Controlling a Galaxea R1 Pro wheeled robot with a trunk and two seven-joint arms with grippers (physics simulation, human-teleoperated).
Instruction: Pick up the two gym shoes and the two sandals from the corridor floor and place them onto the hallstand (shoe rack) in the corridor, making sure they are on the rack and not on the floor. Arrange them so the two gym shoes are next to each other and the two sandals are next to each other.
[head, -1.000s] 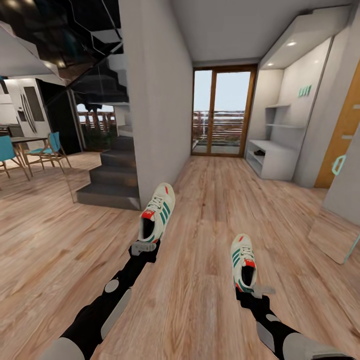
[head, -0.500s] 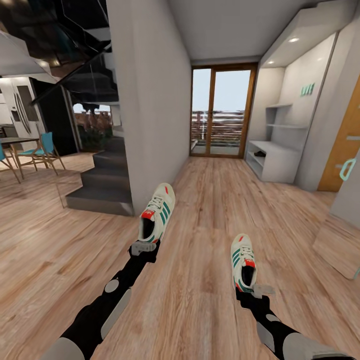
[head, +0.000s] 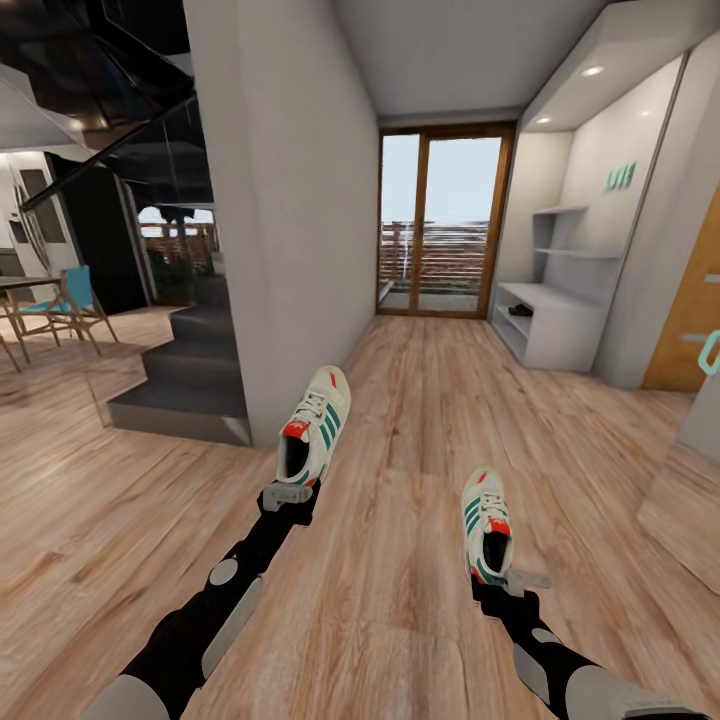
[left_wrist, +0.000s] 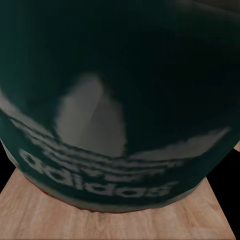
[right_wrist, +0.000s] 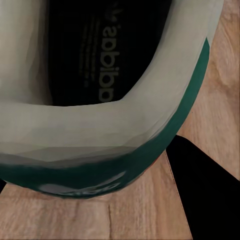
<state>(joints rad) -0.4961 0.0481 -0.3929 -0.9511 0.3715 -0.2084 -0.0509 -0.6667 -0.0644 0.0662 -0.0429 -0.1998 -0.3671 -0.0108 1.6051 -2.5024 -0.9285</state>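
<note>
Rolled nearer white two-bay hallstand (head: 552, 325); left end effector (head: 287, 494) and right end effector (head: 515, 578) each clamped on white green-striped gym shoes (head: 315, 424). Transit step; next, approach rack, set side by side.

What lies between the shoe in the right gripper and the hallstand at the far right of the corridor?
In the head view, only bare corridor floor lies between the right gym shoe and the hallstand; no object lies on that stretch.
</note>
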